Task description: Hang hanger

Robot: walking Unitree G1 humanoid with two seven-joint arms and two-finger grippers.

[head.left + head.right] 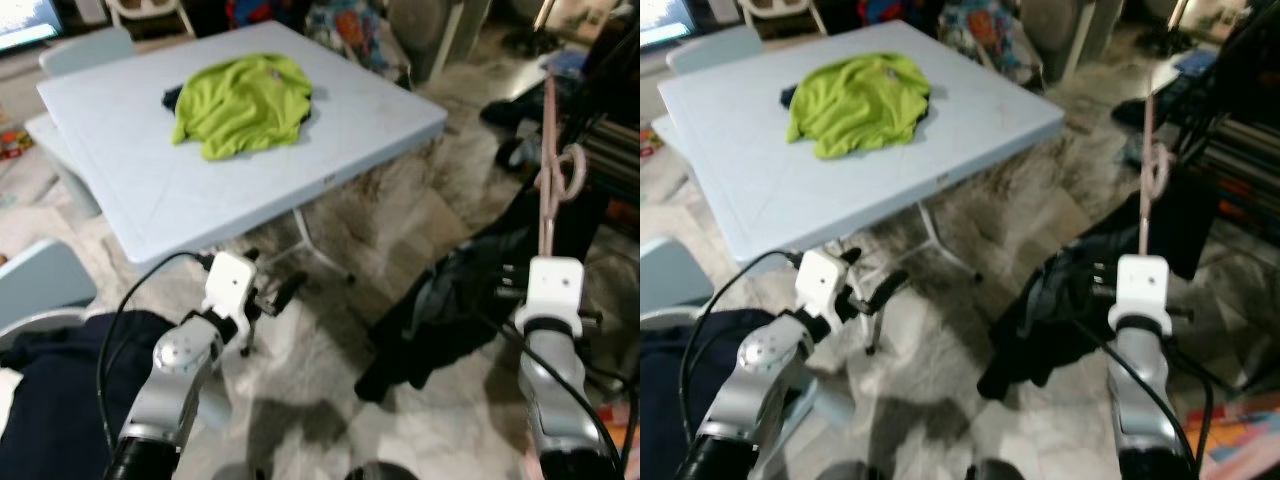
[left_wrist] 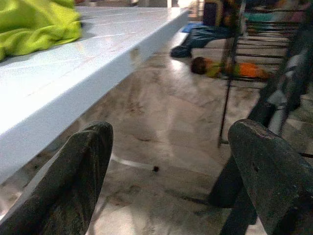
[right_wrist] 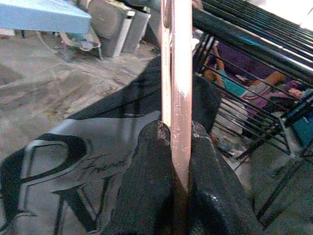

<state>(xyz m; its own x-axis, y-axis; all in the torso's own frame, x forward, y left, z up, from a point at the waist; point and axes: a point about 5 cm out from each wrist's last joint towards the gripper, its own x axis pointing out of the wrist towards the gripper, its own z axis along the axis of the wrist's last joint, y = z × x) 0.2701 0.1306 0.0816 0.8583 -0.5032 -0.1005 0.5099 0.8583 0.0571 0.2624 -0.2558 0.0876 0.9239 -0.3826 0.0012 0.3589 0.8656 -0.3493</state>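
— The right gripper [image 3: 176,147] has its two black fingers pinched tight on the pink plastic hanger [image 1: 549,170], just beside the black metal drying rack [image 3: 254,44], with a dark printed garment [image 1: 440,310] dangling off it.

— That cloth could drag the hook askew and miss the rail.

— And the left gripper [image 2: 171,171]?

— Spread wide, holding nothing, further from the rack, beside the pale blue folding table [image 1: 330,140].

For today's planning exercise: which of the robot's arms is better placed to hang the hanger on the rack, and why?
The right. The right gripper already clamps the pink hanger carrying a dark garment beside the black rack. The left gripper, jaws open and empty, sits by the table.
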